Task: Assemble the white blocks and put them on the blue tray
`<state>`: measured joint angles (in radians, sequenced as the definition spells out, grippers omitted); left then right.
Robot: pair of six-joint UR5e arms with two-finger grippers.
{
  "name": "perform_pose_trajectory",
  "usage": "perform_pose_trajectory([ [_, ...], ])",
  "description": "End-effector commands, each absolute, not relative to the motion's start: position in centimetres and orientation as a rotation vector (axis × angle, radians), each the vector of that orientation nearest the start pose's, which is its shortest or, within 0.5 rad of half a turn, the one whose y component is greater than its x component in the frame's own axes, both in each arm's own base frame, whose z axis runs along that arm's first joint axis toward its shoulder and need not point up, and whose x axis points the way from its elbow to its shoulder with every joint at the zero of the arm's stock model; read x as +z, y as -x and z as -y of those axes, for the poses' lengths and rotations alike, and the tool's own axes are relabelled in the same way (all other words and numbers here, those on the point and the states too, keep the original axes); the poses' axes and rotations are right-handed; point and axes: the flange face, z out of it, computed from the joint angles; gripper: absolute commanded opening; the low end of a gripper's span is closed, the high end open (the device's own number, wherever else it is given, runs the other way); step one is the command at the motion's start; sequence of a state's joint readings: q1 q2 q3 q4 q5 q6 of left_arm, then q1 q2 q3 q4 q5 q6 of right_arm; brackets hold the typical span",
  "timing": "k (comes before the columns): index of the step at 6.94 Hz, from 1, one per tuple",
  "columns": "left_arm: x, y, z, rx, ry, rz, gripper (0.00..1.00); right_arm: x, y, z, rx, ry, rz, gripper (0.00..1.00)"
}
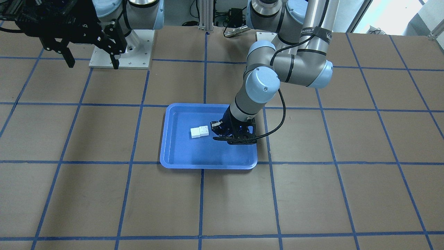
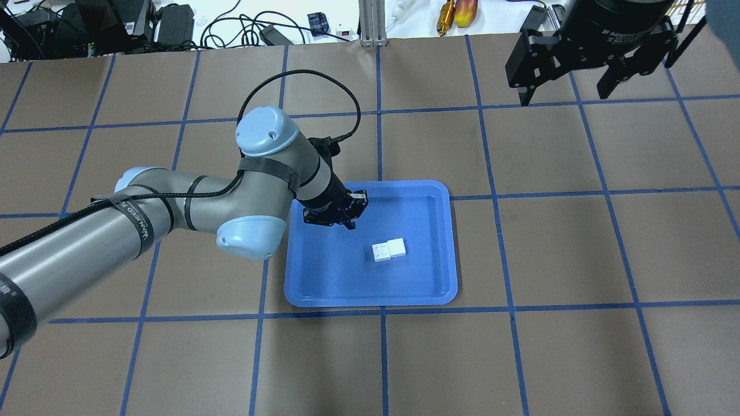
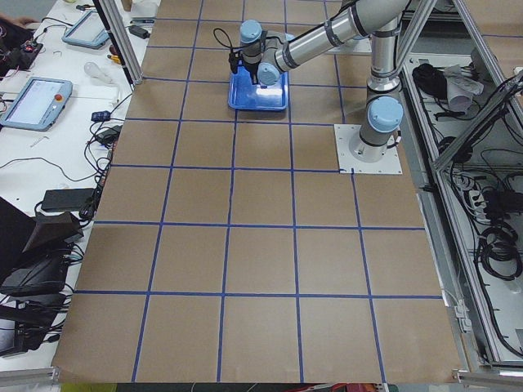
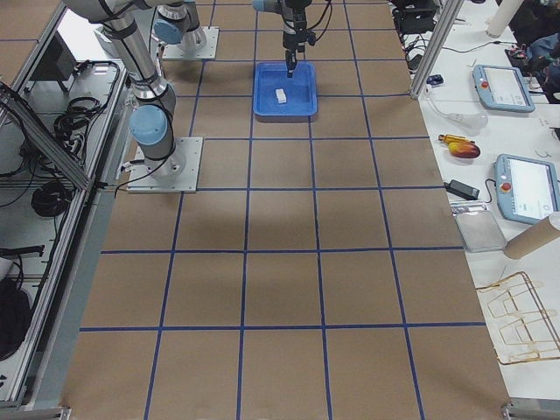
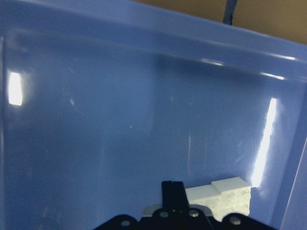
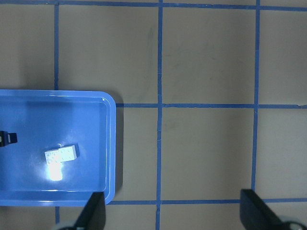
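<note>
The two white blocks [image 1: 199, 132] are joined into one short bar that lies flat inside the blue tray [image 1: 208, 165], near its middle. The bar also shows in the overhead view [image 2: 389, 249] and low in the left wrist view [image 5: 220, 199]. My left gripper [image 1: 215, 131] hangs low over the tray beside the bar, a short gap away, shut and empty. In the overhead view the left gripper [image 2: 355, 211] is left of and beyond the bar. My right gripper [image 2: 563, 92] is open and empty, high above the table's far right. Its wrist view shows the tray [image 6: 110, 143] and the bar [image 6: 61, 154].
The tray sits mid-table on brown paper with a blue tape grid. The right arm's base plate [image 1: 121, 48] is at the robot's edge. Cables and a yellow and red tool [image 2: 457, 11] lie past the far edge. Teach pendants [image 4: 503, 87] rest on a side table.
</note>
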<state>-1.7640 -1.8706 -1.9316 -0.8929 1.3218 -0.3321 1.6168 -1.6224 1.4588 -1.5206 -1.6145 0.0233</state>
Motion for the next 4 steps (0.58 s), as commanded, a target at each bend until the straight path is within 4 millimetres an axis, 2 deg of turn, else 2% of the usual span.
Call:
perform_pose_trajectory([
  [1, 31.3, 22.4, 53.7, 0.077, 0.055, -3.214, 0.07, 56.4, -15.1, 46.9, -0.187, 0.03, -3.173, 1.0],
  [2, 36.1, 20.9, 55.0, 0.086, -0.081, -3.125, 0.09, 56.4, -15.1, 46.9, -0.198, -0.064, -3.167, 1.0],
  [3, 40.7, 18.1, 56.1, 0.062, -0.134, -3.106, 0.14, 56.3, -15.1, 47.1, -0.203, -0.091, -3.161, 1.0],
  [4, 44.5, 13.9, 56.6, 0.028, -0.11, -3.102, 0.2, 56.3, -15.1, 47.0, -0.208, -0.091, -3.161, 1.0],
])
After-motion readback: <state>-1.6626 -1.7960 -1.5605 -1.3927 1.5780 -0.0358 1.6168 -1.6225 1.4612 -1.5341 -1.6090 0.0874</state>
